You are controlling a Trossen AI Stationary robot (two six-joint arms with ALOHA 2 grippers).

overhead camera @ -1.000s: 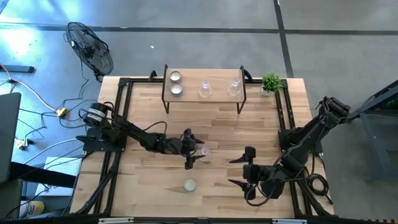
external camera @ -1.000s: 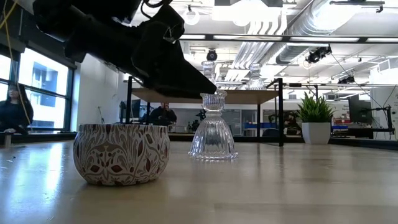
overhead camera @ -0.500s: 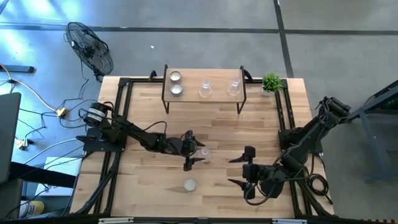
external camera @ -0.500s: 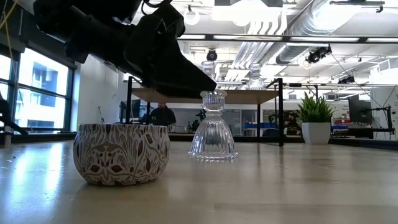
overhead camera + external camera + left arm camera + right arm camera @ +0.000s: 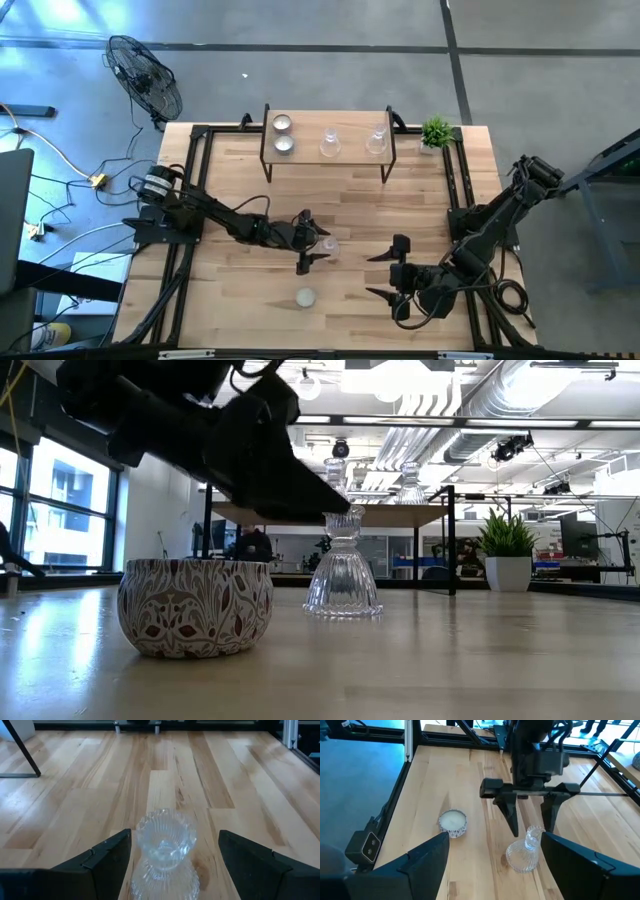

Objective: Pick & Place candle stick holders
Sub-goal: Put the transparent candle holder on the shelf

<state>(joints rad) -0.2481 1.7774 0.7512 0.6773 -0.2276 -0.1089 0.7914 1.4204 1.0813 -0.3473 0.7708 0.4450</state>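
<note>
A clear glass stemmed holder [image 5: 165, 840] stands upright on its flared base at the table's middle. My left gripper [image 5: 315, 243] is open, one finger on each side of the holder's cup with a gap on both sides. A short patterned tealight cup [image 5: 305, 297] with a white centre rests on its base nearer the front edge. My right gripper [image 5: 383, 275] hovers open to the right of both, holding nothing. Two more tealight cups [image 5: 283, 133] and two more glass holders [image 5: 330, 143] stand on the wooden-topped shelf [image 5: 390, 160] at the back.
A small green plant [image 5: 435, 131] in a white pot stands at the far right corner, beside the shelf. Black frame rails [image 5: 190, 180] run along the table's left and right sides. Bare wood lies between the shelf and the grippers.
</note>
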